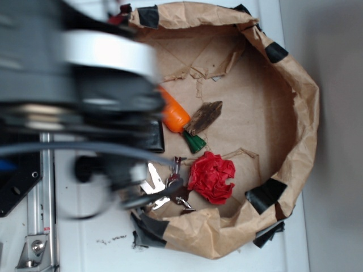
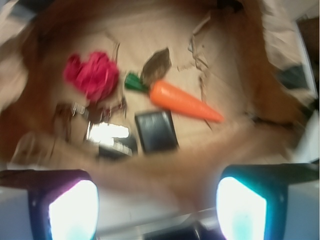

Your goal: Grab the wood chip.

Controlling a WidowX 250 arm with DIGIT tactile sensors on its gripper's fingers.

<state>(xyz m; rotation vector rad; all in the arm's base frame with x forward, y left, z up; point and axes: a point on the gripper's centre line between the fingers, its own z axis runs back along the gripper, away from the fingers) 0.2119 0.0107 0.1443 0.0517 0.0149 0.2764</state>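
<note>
The wood chip (image 1: 205,117) (image 2: 156,64) is a small dark-brown bark-like piece lying flat on brown paper, touching the leafy green end of an orange toy carrot (image 1: 175,114) (image 2: 182,101). My gripper (image 2: 157,210) is open, its two pale fingertips (image 2: 74,210) wide apart with nothing between them. It hovers above the near paper rim, well short of the chip. In the exterior view the blurred arm (image 1: 85,85) hides the gripper itself.
A crumpled brown paper wall (image 1: 295,90) rings the area. Inside lie a red crumpled ball (image 1: 211,177) (image 2: 92,75), a black square wallet (image 2: 156,131), metal items (image 1: 164,190) (image 2: 100,131) and torn paper scraps (image 1: 207,71).
</note>
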